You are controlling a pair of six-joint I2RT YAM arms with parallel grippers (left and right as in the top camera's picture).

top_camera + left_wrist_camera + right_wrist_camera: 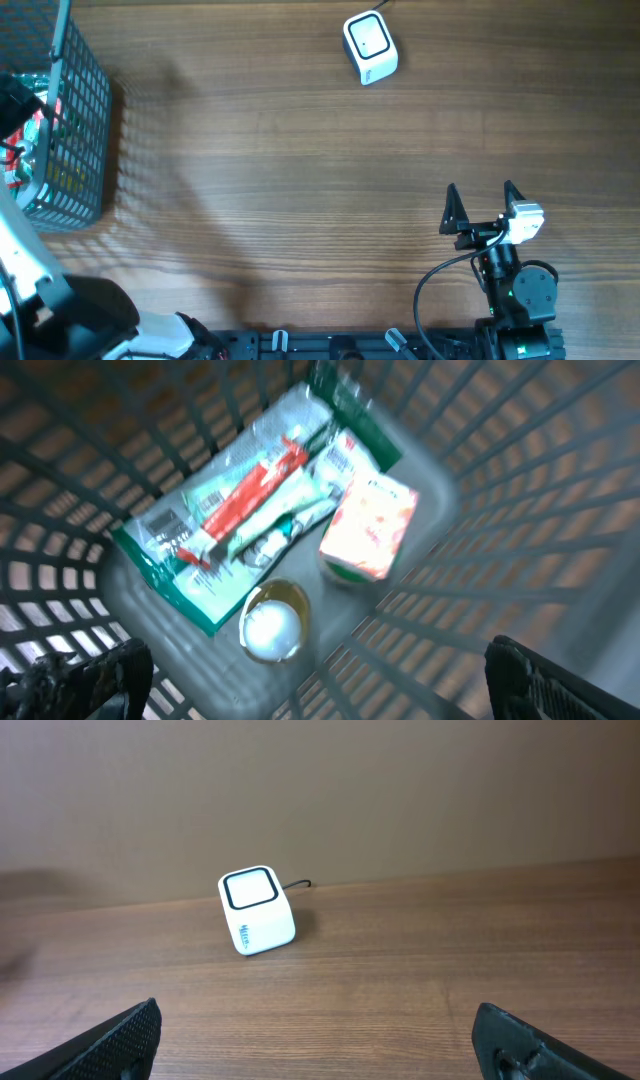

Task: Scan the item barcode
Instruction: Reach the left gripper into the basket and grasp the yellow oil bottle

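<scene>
White cube scanner (370,47), dark-rimmed window facing up, sits skewed on the bench (300,200), upper centre; in the mesh basket (85,120), far left: flat green-and-white packet (240,510); orange carton (368,527); round white-topped pot (273,625); all close together.

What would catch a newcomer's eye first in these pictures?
The white scanner cube stands at the far edge of the table. At the left edge, a dark mesh basket holds a green packet, an orange box and a small round tub. The right tool hangs open near the front.

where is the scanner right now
Overhead, the white scanner sits at the far edge, right of centre, ahead of the right gripper and far from the basket on the left.
</scene>
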